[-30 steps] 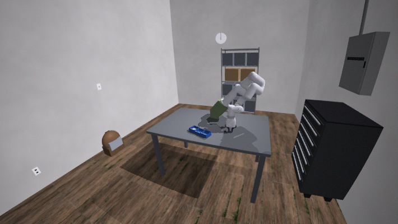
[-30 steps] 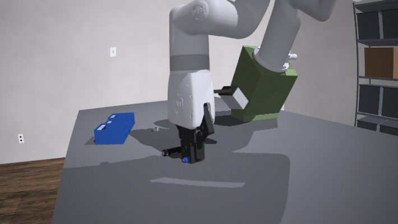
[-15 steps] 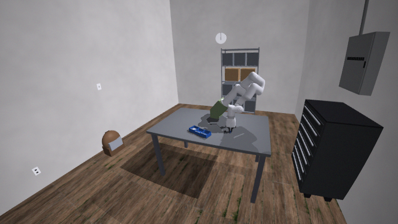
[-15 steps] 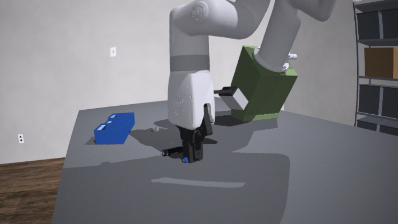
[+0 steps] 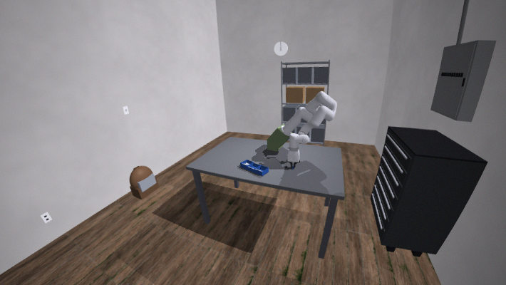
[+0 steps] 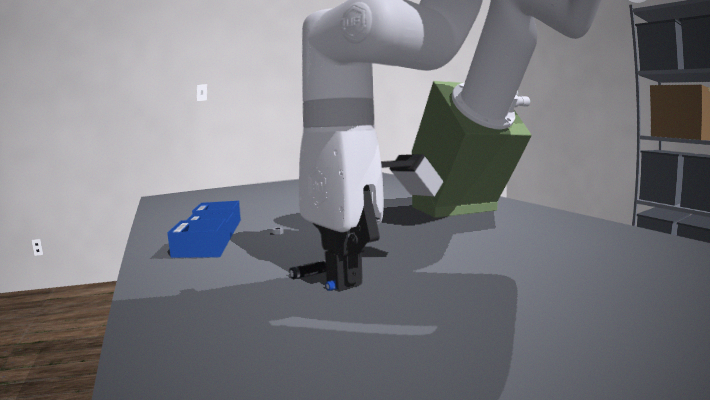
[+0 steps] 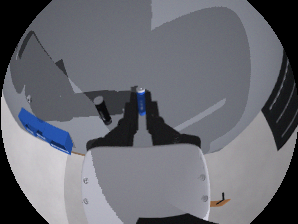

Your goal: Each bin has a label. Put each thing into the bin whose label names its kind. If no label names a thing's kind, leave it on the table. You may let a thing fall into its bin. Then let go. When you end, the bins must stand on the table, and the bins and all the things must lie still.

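My gripper (image 6: 344, 284) is down at the table top, shut on a small blue cylinder (image 6: 329, 286). The cylinder also shows in the wrist view (image 7: 140, 103) between the black fingers. A black cylinder (image 6: 307, 270) lies on the table just left of the fingers; it shows in the wrist view (image 7: 101, 108) too. A blue bin (image 6: 204, 228) with white labels stands at the left of the table, and it is also in the top view (image 5: 254, 167). A small grey nut-like part (image 6: 275, 231) lies between the bin and the gripper.
The arm's green base block (image 6: 465, 150) stands on the table behind the gripper. A black drawer cabinet (image 5: 420, 189) is right of the table and a shelf rack (image 5: 304, 96) stands behind it.
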